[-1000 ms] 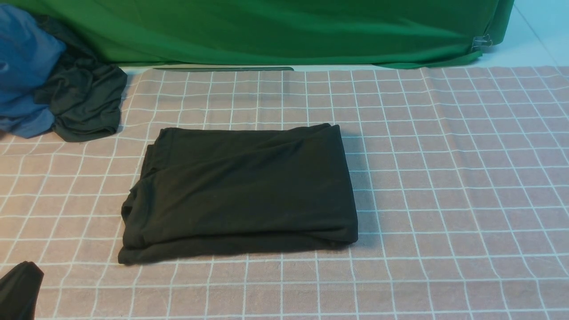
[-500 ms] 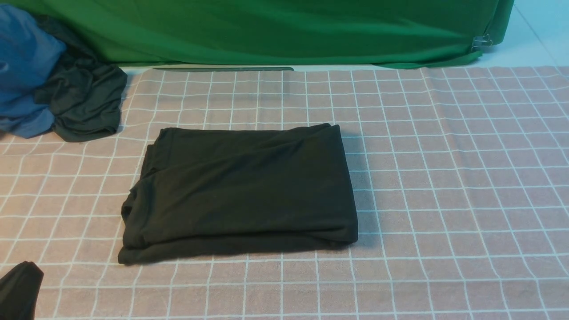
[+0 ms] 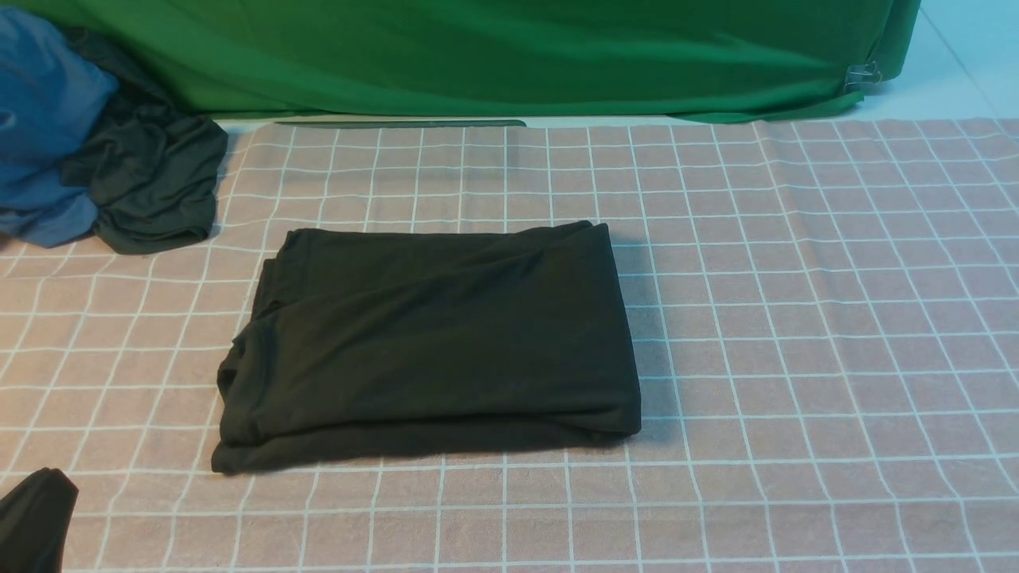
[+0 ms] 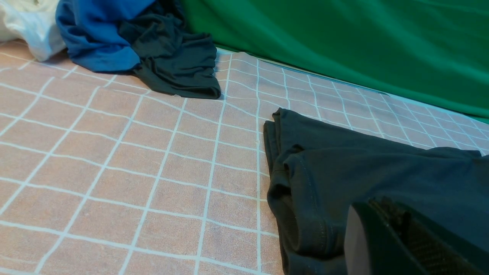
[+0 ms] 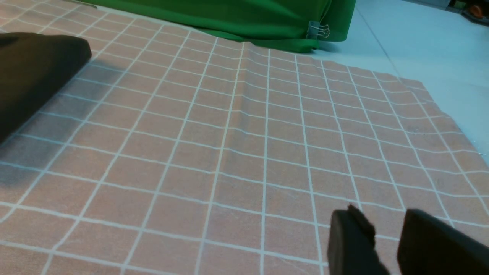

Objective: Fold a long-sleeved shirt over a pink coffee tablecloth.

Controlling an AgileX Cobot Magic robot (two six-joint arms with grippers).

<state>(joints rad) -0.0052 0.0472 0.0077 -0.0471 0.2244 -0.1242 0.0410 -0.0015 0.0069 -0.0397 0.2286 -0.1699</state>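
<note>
A: Grippers first, nearest us. Our left gripper (image 4: 386, 244) hangs over the near left edge of the pink coffee tablecloth (image 3: 796, 318), jaws fully closed, gripping nothing. Our right gripper (image 5: 386, 244) shows a narrow gap, nothing between.

B: Beyond, we see the long-sleeved shirt (image 3: 434, 342) folded into a rectangle mid-cloth. At the far left corner lies a bunched dark garment (image 3: 151, 183) with blue cloth (image 3: 40, 119); green cloth (image 3: 509, 56) lines the far edge.

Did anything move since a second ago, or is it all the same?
Nothing visibly changed. The folded shirt lies in the same spot on the pink tablecloth, and the bunched dark and blue clothes sit where they were. The left gripper stays at the near corner of the front view.
</note>
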